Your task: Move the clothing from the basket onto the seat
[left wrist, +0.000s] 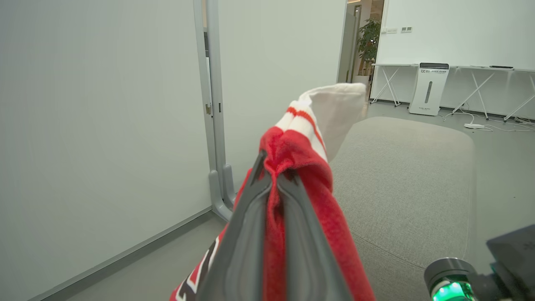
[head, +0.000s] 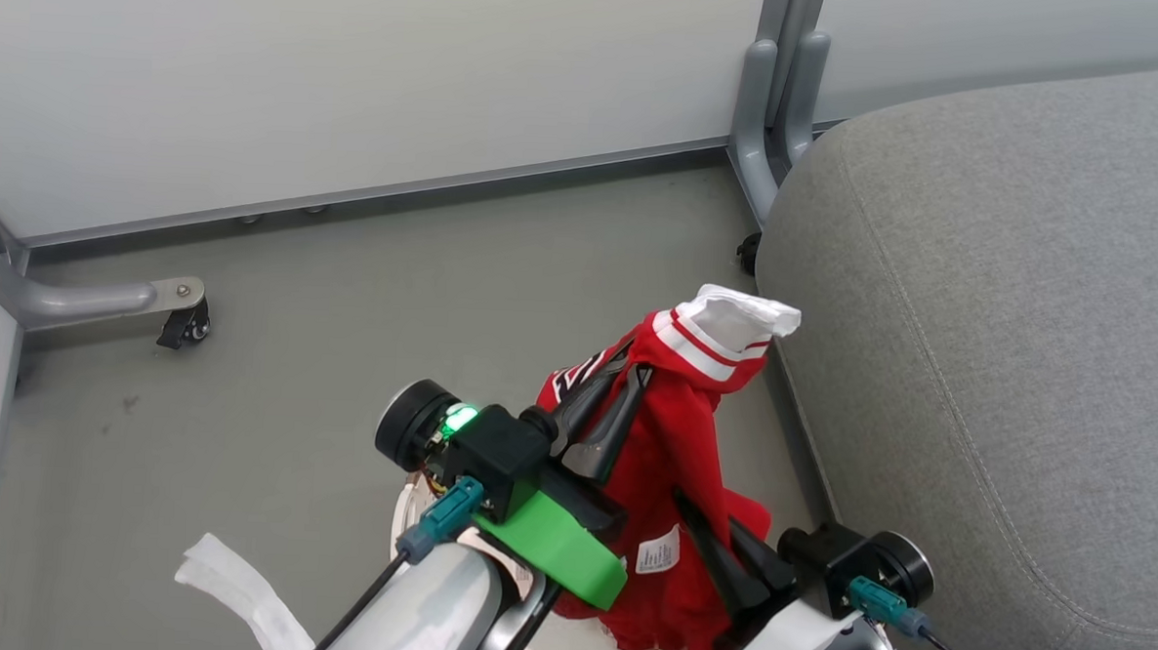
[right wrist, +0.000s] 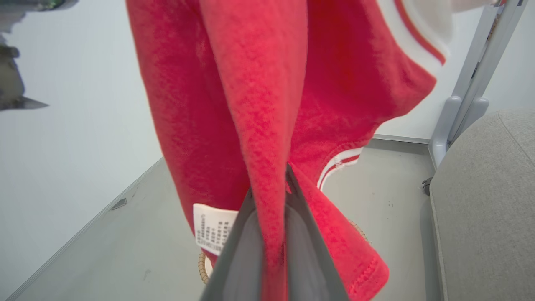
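Head view first: I see the clothing point(head: 677, 437), a bright red jersey with white trim, hanging in the air between my two arms. It is lifted above the basket point(head: 565, 647), a sliver of whose cream plastic and brown rim peeks out under the fabric at the bottom edge. The left gripper point(head: 633, 368) is clamped on the upper part of the jersey, just under the red-and-white striped band point(head: 710, 345), which sticks up past the fingertips. A bit of black-and-white lettering shows beside those fingers. The right gripper point(head: 709, 514) sits lower and nearer the seat point(head: 989, 333), its fingers closed on a fold of the lower fabric close to a white care label point(head: 658, 551). In the left wrist view I can confirm the two dark fingers pressed together with red cloth pinched between them, and the grey cushion stretches away beyond. In the right wrist view the jaws likewise meet on a thick red fold; the label hangs to their left, with a short arc of woven rim below it. The seat lies just to the right of the jersey, and I cannot tell whether the white tip brushes its rounded edge. Grey floor point(head: 343, 354) and pale partition panels point(head: 355, 81) lie behind.
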